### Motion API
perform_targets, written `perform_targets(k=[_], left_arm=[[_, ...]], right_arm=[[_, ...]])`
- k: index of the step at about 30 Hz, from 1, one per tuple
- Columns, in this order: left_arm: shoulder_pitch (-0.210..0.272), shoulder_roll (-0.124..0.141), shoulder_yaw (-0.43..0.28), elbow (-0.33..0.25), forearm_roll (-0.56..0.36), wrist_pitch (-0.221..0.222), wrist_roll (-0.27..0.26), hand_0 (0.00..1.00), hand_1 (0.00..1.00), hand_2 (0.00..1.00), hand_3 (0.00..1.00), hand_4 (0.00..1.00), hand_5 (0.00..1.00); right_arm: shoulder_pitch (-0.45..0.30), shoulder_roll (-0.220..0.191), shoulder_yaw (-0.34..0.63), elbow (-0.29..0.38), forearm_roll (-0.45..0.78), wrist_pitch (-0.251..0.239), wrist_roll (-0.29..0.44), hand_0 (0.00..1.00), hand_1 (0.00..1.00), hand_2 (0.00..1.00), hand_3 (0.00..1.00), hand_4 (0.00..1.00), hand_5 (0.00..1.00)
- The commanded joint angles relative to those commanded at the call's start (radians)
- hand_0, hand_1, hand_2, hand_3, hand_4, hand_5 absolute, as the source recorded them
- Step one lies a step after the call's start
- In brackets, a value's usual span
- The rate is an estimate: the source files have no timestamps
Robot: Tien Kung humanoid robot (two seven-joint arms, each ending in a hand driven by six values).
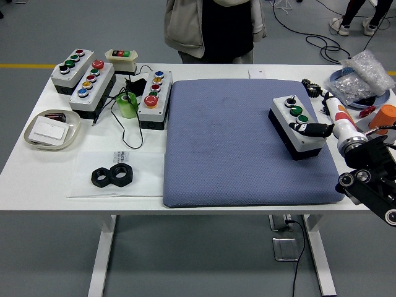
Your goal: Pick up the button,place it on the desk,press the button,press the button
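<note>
Touching button box [295, 124] on blue mat [229, 148]: right robot hand [312, 129].

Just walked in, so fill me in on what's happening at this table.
The robot's right hand reaches in from the right, fingers touching the near end of a grey button box that sits on the blue mat. Three more button boxes stand at the table's far left, untouched. A person stands at the far side, hands not involved. The left arm is out of view.
</note>
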Motion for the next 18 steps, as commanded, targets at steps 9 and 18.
perform_targets(k=[9,18], left_arm=[[-0.001,0.0,0.0,0.0,0.0,0.0,0.0,0.748,0.786,0.86,0.778,0.547,0.998],[-0.001,0.001,-0.001,-0.001,0.002,0.001,0.001,0.748,0.786,0.859,0.778,0.548,0.998]], right_arm=[[0.029,0.037,-0.01,-0.036,0.031,0.033,-0.027,0.998,0.917,0.969,0.985,0.976,0.209],[0.077,0.078,-0.032,-0.112,-0.001,0.063,-0.087,0.996,0.879,0.945,0.975,0.983,0.215]])
